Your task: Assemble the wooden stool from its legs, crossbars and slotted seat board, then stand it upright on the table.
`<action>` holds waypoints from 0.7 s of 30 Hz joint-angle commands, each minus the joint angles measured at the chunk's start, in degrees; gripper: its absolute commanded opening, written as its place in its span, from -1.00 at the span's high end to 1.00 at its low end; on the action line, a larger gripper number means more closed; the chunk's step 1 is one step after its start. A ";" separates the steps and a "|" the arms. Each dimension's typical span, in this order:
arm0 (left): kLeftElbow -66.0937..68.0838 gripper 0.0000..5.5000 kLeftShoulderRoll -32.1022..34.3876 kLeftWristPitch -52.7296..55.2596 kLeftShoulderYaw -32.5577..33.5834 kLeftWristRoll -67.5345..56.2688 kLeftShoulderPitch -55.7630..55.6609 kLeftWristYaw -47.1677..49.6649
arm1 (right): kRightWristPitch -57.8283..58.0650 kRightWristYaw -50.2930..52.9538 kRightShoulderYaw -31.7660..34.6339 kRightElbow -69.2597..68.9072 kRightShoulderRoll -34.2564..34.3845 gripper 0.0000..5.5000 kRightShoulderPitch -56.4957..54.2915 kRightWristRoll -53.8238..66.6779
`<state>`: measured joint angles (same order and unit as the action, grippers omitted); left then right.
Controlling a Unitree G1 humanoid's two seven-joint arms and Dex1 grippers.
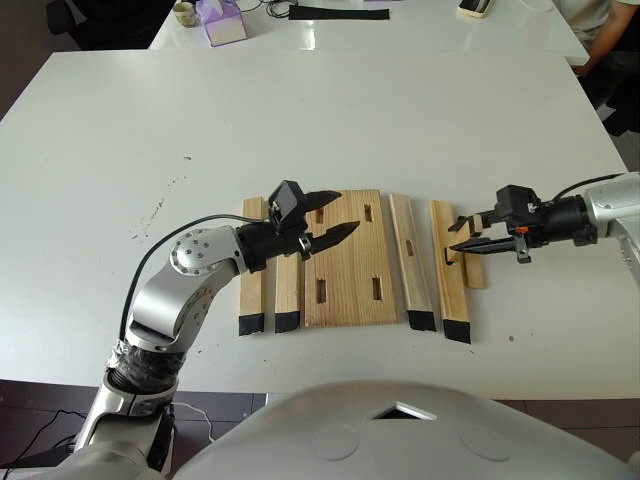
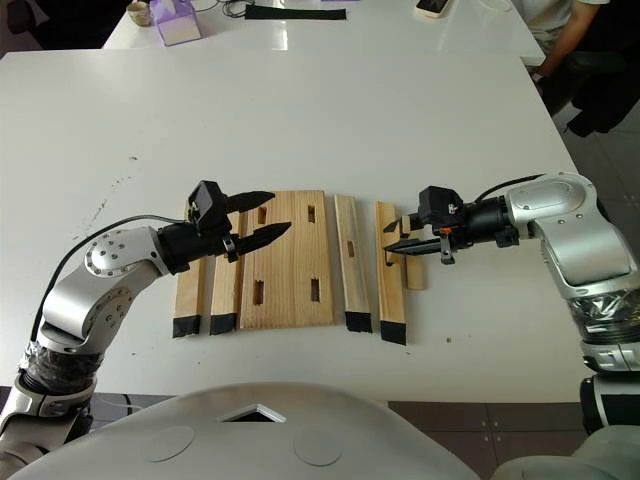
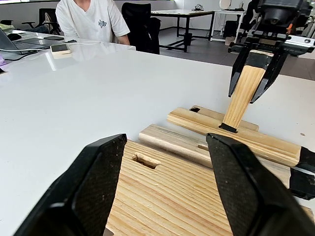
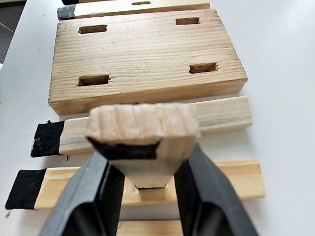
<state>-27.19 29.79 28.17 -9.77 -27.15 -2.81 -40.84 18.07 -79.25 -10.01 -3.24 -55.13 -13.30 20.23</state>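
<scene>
The slotted seat board (image 1: 345,258) lies flat at the table's middle front. Two black-tipped legs (image 1: 255,270) lie side by side on its left. Two more lie on its right: an inner leg (image 1: 412,262) and an outer leg (image 1: 450,275). My left gripper (image 1: 345,211) hovers open over the board's left far corner with nothing between its fingers (image 3: 98,187). My right gripper (image 1: 456,235) is shut on a crossbar (image 3: 243,93), tilted, with its lower end resting on the outer leg (image 3: 256,142) at a slot. A second crossbar (image 1: 476,270) lies beside that leg.
The white table (image 1: 330,120) is bare beyond the parts, with a few dark scuffs at the left (image 1: 155,210). Behind it, a second table carries a tissue box (image 1: 222,20), a cup (image 1: 184,12) and a phone (image 1: 474,7).
</scene>
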 commanded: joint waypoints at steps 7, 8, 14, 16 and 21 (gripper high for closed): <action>0.18 -0.10 1.23 1.55 0.07 -0.16 -0.89 -1.80 | 1.05 5.17 -1.79 2.18 1.48 0.53 15.24 -0.87; 0.23 -0.10 1.26 1.55 0.07 -0.10 -0.95 -1.95 | 0.67 5.80 -1.76 1.55 1.54 0.53 16.05 -0.76; 0.53 -0.10 1.46 1.95 0.12 -0.30 -1.71 -2.98 | -0.88 9.71 -1.54 0.35 2.47 0.53 18.77 -0.13; 0.61 -0.10 1.56 2.14 0.15 -0.48 -2.08 -3.29 | -1.14 11.13 -1.37 -0.23 2.55 0.53 19.46 -0.06; 0.51 -0.10 1.55 2.35 0.20 -0.61 -2.20 -3.61 | -5.02 16.12 -1.90 3.04 3.85 0.30 19.38 -4.28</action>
<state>-26.85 30.99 29.71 -9.55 -27.91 -4.18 -44.27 13.23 -64.50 -9.62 -2.89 -52.05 4.02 20.34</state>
